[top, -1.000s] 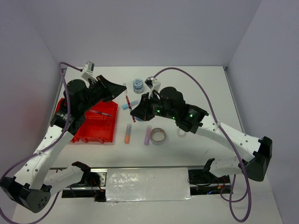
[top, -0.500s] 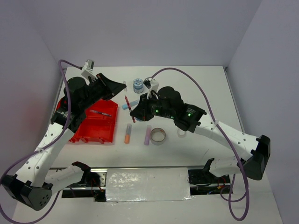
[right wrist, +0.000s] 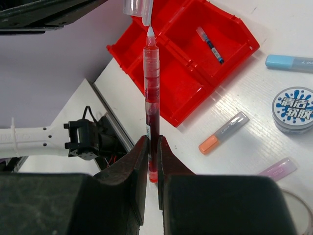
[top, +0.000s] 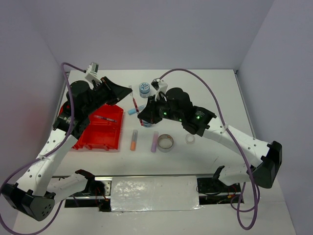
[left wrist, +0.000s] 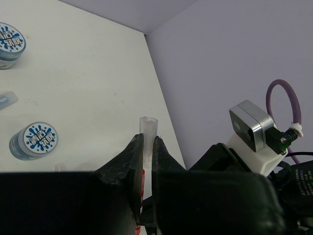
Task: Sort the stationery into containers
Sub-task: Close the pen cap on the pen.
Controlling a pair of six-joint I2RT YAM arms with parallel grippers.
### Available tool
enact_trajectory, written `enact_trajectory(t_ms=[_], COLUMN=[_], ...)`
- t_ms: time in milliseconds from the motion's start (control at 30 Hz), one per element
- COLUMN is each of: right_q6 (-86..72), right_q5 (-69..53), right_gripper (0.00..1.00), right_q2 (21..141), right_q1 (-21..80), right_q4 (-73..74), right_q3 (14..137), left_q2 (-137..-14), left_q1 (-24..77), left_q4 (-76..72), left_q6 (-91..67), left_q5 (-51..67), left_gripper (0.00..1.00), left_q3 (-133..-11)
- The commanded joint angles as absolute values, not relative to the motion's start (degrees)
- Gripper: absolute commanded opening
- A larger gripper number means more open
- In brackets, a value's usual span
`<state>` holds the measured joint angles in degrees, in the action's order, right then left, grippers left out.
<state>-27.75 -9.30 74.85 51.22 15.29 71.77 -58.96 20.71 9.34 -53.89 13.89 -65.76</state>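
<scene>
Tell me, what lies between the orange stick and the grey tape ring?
The lilac stick, as the top external view shows.

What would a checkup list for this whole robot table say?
Surface: white table, no spills seen.
Job's things: red tray holds teal pen; light-blue stick, orange stick, lilac stick, grey tape ring, clear tape ring, near tub, far tub on table.
Clutter: nothing seen.
End effectors: left end effector shut on clear cap; right end effector shut on red pen.
Cables: purple cable arcs off each arm.
Surroundings: plain lilac walls.
</scene>
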Motion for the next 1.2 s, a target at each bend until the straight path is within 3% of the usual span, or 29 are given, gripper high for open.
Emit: enact_trajectory(t_ms=[0, 1167], right_q6=[-26.7, -27.3], right_q5=[-10.0, -10.9], right_gripper=[0.0, 0.0], right_q2=[75.3, 73.6], right_q1=[51.2, 51.2], right_q4=[14.6, 14.8], right_q3=[75.1, 72.9], left_q2=[-58.8, -59.9], left_q1=[20.4, 19.5], left_q4=[6.7, 5.2], left_q6=[-52.0, -52.6], left_q5=[14.9, 14.2], left_gripper=[0.0, 0.0], left_q3=[-66.9, -66.6])
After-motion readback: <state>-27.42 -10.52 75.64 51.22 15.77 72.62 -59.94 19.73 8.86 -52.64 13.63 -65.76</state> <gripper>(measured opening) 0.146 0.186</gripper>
